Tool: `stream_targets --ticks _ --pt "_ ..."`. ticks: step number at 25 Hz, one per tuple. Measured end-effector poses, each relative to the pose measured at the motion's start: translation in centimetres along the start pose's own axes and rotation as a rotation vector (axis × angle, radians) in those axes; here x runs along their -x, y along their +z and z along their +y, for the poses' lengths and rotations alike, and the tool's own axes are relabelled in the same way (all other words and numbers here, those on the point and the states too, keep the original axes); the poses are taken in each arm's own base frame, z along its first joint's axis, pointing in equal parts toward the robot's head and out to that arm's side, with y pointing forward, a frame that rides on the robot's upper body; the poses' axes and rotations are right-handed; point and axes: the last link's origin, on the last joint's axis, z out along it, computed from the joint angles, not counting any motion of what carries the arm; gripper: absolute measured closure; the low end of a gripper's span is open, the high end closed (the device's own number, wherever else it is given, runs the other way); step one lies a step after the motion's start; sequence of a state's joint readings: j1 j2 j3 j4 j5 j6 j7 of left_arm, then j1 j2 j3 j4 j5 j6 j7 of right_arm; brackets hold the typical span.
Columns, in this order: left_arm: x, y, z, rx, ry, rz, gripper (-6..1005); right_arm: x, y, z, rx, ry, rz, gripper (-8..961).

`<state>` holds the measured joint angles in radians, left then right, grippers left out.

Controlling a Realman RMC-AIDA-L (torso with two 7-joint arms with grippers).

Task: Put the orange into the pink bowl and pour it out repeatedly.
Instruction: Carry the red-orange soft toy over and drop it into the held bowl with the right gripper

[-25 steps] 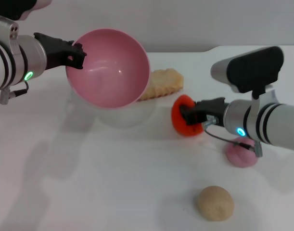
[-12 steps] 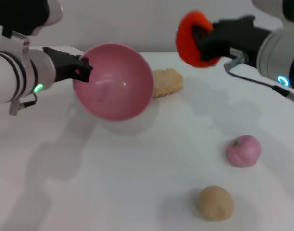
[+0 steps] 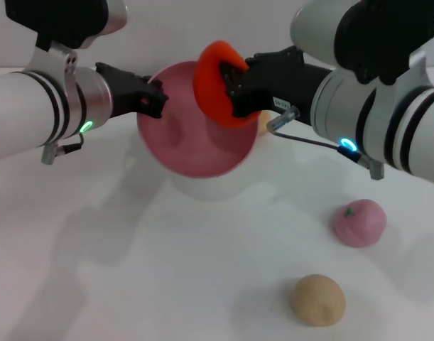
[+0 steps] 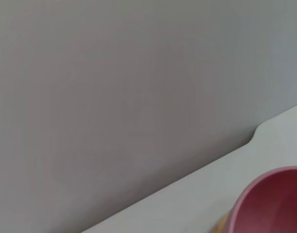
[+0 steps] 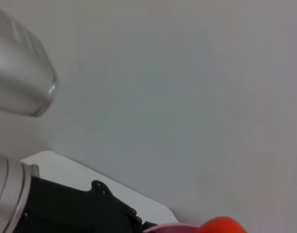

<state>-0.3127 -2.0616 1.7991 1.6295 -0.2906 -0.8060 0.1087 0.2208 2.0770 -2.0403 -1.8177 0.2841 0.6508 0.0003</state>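
Note:
In the head view my left gripper [image 3: 157, 98] is shut on the left rim of the pink bowl [image 3: 188, 142] and holds it above the table, its opening tipped up and toward the right. The red-orange orange [image 3: 215, 89] hangs over the bowl's right rim, with my right gripper [image 3: 231, 85] shut on it from the right. A slice of the bowl [image 4: 272, 204] shows in the left wrist view. The right wrist view catches the top of the orange [image 5: 221, 226] and a strip of the bowl's rim [image 5: 168, 227].
A small pink peach-like ball [image 3: 359, 222] with a green dot lies on the white table at the right. A beige round bun [image 3: 317, 299] sits nearer the front. The left and front left of the table [image 3: 131, 270] are bare white surface.
My right gripper lifted the orange off the table, swung it up and leftward, and now holds it over the bowl. My left gripper shifted the bowl rightward and a bit lower.

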Motion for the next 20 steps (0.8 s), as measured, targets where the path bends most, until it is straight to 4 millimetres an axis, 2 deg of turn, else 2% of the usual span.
stream_targets --ticks 5,11,14,16,20 --pt "-0.4 0.1 0.2 0.007 0.007 0.008 950 -0.2 0.2 -0.2 -0.005 0.022 0.003 903" --pt "-0.6 0.1 0.3 0.010 0.018 0.013 950 -0.2 0.2 -0.6 -0.015 0.041 0.000 745" --pt "-0.6 0.2 0.3 0.005 0.042 0.014 950 -0.2 0.2 -1.2 -0.032 0.062 -0.003 625" --pt "-0.5 0.3 0.3 -0.007 0.108 0.019 950 -0.5 -0.2 -2.6 -0.075 0.108 0.003 545" --pt "0.0 0.9 0.9 -0.052 0.424 0.012 950 -2.9 -2.3 -8.4 -0.246 0.245 0.070 426"
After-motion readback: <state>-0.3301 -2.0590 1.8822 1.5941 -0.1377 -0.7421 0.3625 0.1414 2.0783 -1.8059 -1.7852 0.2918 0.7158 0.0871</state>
